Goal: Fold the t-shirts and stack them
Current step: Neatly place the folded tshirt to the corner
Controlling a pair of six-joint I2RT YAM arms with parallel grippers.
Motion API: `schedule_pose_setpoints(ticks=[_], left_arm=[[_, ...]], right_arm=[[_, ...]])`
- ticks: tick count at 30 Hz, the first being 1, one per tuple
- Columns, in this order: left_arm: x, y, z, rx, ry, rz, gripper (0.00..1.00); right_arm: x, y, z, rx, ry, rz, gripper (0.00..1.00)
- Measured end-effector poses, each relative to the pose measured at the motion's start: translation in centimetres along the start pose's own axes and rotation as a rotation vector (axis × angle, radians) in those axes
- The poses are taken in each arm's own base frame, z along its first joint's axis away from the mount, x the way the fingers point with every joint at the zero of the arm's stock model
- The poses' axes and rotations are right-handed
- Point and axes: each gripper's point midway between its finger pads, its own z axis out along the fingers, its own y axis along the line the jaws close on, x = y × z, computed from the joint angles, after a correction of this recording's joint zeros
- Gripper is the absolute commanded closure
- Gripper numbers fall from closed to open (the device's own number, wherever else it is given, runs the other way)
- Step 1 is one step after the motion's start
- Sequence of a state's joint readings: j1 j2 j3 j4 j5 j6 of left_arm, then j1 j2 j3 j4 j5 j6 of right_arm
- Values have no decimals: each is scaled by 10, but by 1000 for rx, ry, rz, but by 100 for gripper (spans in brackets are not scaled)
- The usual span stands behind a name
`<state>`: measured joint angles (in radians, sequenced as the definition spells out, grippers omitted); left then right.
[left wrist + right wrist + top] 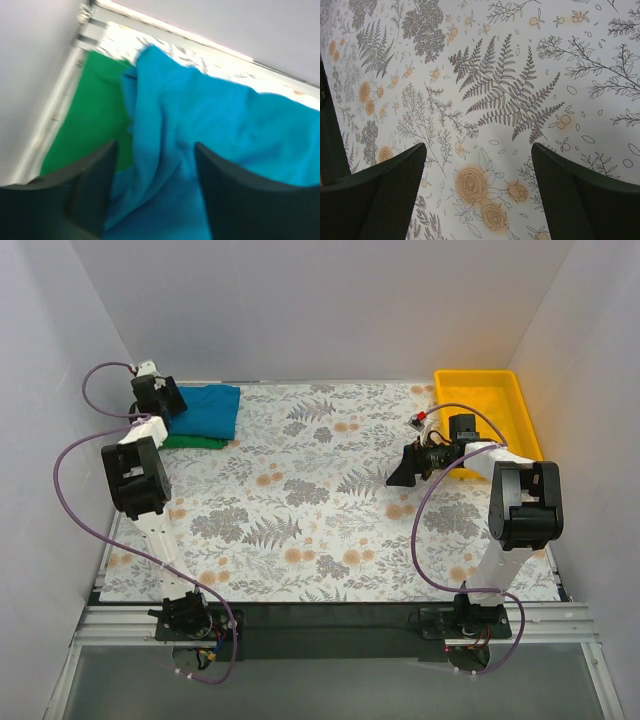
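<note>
A floral table cover, printed with grey ferns and orange blossoms, lies flat. A yellow tray sits at its far right corner. Pale walls rise around three of its sides, and a black strip runs along its near edge.

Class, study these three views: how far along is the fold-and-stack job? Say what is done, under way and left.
Done: the teal t-shirt lies folded on the green t-shirt in the far left corner. In hand: the left gripper stands open over the teal's rumpled edge; the right gripper is open over bare table, holding nothing. Left: probably smoothing that edge and drawing back.
</note>
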<state>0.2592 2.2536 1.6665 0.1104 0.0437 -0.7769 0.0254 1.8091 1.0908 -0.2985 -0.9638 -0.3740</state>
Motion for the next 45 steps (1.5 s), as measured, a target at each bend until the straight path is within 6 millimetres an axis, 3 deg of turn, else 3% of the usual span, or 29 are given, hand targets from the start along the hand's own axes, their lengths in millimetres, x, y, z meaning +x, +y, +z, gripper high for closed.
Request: schedule_pose_setpoints(ticks=[1,7,10,11,13,14,17,21,25,30,33,38,45], left_arm=[[-4,4,0,-28,-9,-8,28],[-48,24,-7,-164,-101,-38,30],[-67,24,-19,-165,-128,-79,51],[-73,21,-24,-147,-132,-95,70],[-86,12,-34,-90,-146,-135,93],[-93,3,-39,-43,-149,-156,100],[-98,-13,-47,53,-129,-195,100],[-75,-30,-44,147,-33,-256,100],[-34,-36,-28,178,85,-305,100],[21,-23,-8,108,208,-336,100],[39,-9,5,34,237,-343,100],[41,6,17,-43,224,-358,100],[34,18,18,-59,204,-442,100]], right_arm=[[0,0,0,0,0,0,8],[0,0,0,0,0,0,8],[0,0,0,0,1,-2,8],[0,0,0,0,1,-2,8],[0,0,0,-1,1,-2,8],[1,0,0,-1,2,-1,8],[1,1,0,-2,4,0,8],[2,1,0,-3,6,-1,7],[2,1,0,-3,7,-4,7],[2,1,0,-3,7,-5,7],[2,1,0,-3,7,-6,7],[2,1,0,-3,7,-6,7],[2,1,0,-2,8,-5,7]])
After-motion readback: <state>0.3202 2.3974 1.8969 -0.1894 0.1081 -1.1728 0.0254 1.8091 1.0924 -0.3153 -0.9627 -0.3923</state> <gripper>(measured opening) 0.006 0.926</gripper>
